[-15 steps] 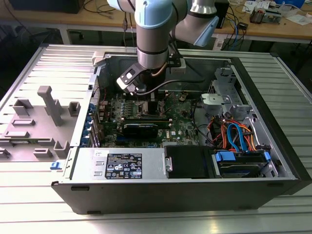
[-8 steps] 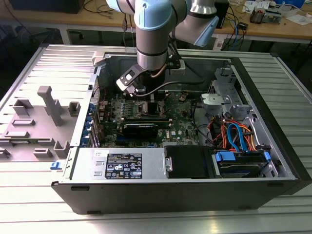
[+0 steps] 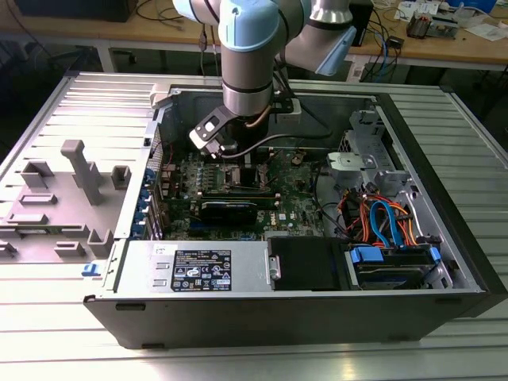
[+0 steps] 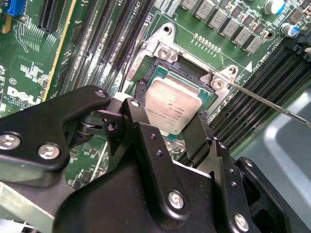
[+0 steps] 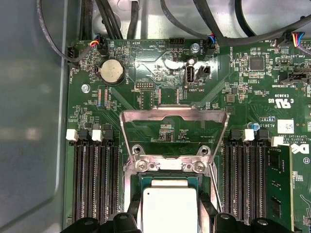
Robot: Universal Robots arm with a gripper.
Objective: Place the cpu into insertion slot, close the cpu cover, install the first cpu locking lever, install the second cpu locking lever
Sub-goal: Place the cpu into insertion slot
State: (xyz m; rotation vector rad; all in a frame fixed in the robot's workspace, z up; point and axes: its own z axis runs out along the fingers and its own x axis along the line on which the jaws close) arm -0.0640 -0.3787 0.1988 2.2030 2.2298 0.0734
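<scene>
The cpu [image 4: 173, 108], a small square chip with a silver top, sits between the two black fingers [image 4: 141, 92] of my gripper [image 4: 171, 105], which is shut on its sides. It hangs right over the insertion slot [image 4: 194, 73], square to it; I cannot tell whether it touches. In the first wrist view the cpu [image 5: 169, 209] shows between the fingertips [image 5: 133, 209], and the cpu cover [image 5: 175, 114] stands flipped open beyond the socket. A thin wire locking lever [image 4: 272, 104] sticks out to one side, unlatched. In the exterior view the gripper [image 3: 238, 163] reaches down into the open computer case.
Long black memory slots [image 5: 95, 184] flank the socket on both sides. A black card [image 3: 230, 210] lies across the motherboard nearer the camera. A power supply [image 3: 198, 266] and coloured cables [image 3: 381, 222] fill the case's front and right. Grey fixtures [image 3: 75, 178] stand on the exterior view's left.
</scene>
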